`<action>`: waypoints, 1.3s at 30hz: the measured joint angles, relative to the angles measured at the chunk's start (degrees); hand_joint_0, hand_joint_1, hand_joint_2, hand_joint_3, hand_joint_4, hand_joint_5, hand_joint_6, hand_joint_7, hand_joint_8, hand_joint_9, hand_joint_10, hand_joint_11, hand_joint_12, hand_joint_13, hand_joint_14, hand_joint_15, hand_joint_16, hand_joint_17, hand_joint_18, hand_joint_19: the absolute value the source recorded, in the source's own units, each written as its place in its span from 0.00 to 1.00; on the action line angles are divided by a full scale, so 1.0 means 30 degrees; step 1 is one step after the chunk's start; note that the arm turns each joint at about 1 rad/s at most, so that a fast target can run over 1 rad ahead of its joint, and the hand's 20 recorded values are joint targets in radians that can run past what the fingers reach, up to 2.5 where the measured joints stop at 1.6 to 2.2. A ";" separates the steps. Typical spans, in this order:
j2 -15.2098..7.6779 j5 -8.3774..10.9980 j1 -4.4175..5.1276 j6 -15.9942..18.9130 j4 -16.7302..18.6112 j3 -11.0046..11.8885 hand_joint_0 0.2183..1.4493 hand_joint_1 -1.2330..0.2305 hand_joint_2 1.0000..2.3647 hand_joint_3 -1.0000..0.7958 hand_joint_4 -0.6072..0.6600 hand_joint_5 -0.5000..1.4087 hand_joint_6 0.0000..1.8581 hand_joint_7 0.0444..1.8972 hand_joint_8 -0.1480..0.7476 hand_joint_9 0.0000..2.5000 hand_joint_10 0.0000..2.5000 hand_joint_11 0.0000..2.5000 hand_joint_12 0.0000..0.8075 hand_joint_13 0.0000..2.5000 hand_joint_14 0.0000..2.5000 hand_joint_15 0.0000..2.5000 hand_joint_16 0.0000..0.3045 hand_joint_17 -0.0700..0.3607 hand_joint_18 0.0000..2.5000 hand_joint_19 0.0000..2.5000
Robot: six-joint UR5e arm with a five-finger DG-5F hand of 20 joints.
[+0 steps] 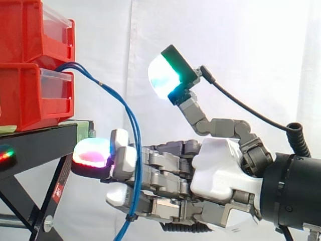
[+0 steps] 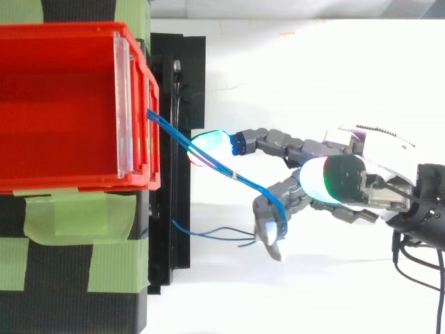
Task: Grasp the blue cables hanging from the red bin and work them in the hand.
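Thin blue cables [image 1: 131, 120] leave the lower red bin [image 1: 25, 95] and arc down past the stand's edge. In the top view the cables [image 2: 174, 132] run from the red bin [image 2: 62, 104] out to my hand [image 2: 368, 174]. My hand [image 1: 220, 165] reaches in from the right below the bin with fairly straight fingers. The cables hang across the front of its fingertips [image 1: 123, 160]. One glowing pad [image 1: 93, 152] sits under the cables near the stand. The thumb pad [image 1: 163, 75] is raised high, apart from the cables. From above, the cables bend over one sideways-bent finger [image 2: 268, 223].
The bins stand stacked on a black stand [image 1: 40, 145] with slanting legs, before a white curtain. Green tape [image 2: 69, 216] holds the bin at its near side. Loose blue cable ends [image 2: 215, 233] trail between the stand and the hand.
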 measured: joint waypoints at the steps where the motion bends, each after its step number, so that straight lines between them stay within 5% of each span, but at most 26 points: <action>1: 0.0019 -0.0013 0.0008 -0.0010 -0.0009 -0.0032 0.42 0.48 0.00 0.00 0.71 0.24 0.00 0.37 0.57 0.43 0.00 0.55 0.57 0.47 0.01 0.54 0.21 0.50 0.37 0.36; 5: 0.0043 -0.0027 0.0038 -0.0153 -0.0021 -0.0088 0.43 0.48 0.00 0.00 0.72 0.25 0.00 0.37 0.53 0.46 0.09 0.66 0.54 0.53 0.01 0.68 0.21 0.49 0.43 0.44; 9: 0.0048 -0.0013 0.0044 -0.0238 -0.0129 -0.0092 0.43 0.48 0.00 0.00 0.72 0.26 0.00 0.37 0.51 0.44 0.36 0.66 0.53 0.49 0.39 0.60 0.20 0.48 0.47 0.48; 18: 0.0071 0.0034 0.0070 -0.0892 -0.1655 0.0003 0.44 0.48 0.00 0.00 0.75 0.29 0.00 0.38 0.52 0.40 1.00 0.69 0.51 0.42 0.97 0.53 0.18 0.45 0.56 0.65; 29: 0.0055 0.0132 0.0087 -0.1089 -0.3621 0.0689 0.45 0.48 0.00 0.00 0.78 0.37 0.01 0.48 0.56 0.40 1.00 0.99 0.51 0.42 1.00 0.57 0.17 0.44 0.64 0.79; 39: 0.0053 0.0131 0.0057 -0.1122 -0.4948 0.1150 0.45 0.48 0.00 0.00 0.78 0.38 0.01 0.49 0.59 0.44 1.00 1.00 0.58 0.47 1.00 0.65 0.19 0.47 0.60 0.66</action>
